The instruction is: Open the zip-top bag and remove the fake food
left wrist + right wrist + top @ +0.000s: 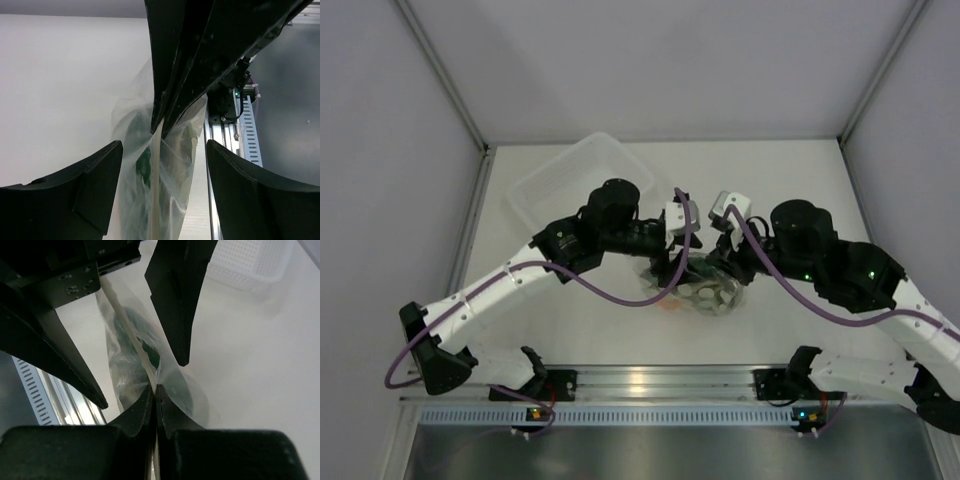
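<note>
The zip-top bag [712,296] hangs between the two arms over mid-table, clear and crinkly. It is edge-up in the left wrist view [175,165] and the right wrist view [125,375]. Fake food shows through it: a dark green piece [143,166] [148,346], pale pieces [705,293] and an orange bit [670,307]. My right gripper [155,388] is shut on the bag's zip strip, and its closed fingers [170,85] come in from the right. My left gripper [164,145] is open, one finger on each side of the bag without touching it.
The translucent white perforated basket [570,180] stands at the back left, behind the left arm; its corner shows in the right wrist view [250,265]. The aluminium rail [650,380] runs along the near table edge, well in front of the bag.
</note>
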`<move>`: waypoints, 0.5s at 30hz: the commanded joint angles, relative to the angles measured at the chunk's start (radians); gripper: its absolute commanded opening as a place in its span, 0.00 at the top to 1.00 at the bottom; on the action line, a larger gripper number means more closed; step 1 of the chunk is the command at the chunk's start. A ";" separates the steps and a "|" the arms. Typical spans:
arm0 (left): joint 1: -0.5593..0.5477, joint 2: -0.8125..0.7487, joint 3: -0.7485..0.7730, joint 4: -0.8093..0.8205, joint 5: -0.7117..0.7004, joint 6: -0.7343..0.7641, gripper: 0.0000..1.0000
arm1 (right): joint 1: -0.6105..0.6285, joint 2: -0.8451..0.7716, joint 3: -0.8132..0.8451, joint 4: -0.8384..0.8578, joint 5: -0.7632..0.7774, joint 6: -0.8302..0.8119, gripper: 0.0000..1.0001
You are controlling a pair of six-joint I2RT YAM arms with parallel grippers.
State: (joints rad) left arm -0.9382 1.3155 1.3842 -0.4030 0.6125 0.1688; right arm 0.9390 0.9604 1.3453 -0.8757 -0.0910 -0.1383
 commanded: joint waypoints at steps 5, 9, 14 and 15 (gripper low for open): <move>-0.020 -0.006 -0.017 0.055 -0.085 0.018 0.44 | 0.015 -0.041 0.080 0.116 0.004 -0.001 1.00; -0.022 -0.009 -0.010 0.058 -0.099 0.024 0.86 | 0.014 -0.043 0.087 0.110 0.000 0.000 1.00; -0.025 -0.035 -0.013 0.070 -0.091 0.020 1.00 | 0.015 -0.052 0.069 0.125 -0.003 0.003 1.00; -0.025 -0.039 -0.017 0.070 -0.091 0.020 1.00 | 0.015 -0.055 0.066 0.129 -0.006 0.005 1.00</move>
State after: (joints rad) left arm -0.9588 1.3151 1.3697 -0.3923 0.5278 0.1822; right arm 0.9398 0.9360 1.3708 -0.8608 -0.0875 -0.1379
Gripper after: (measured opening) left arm 0.075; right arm 0.012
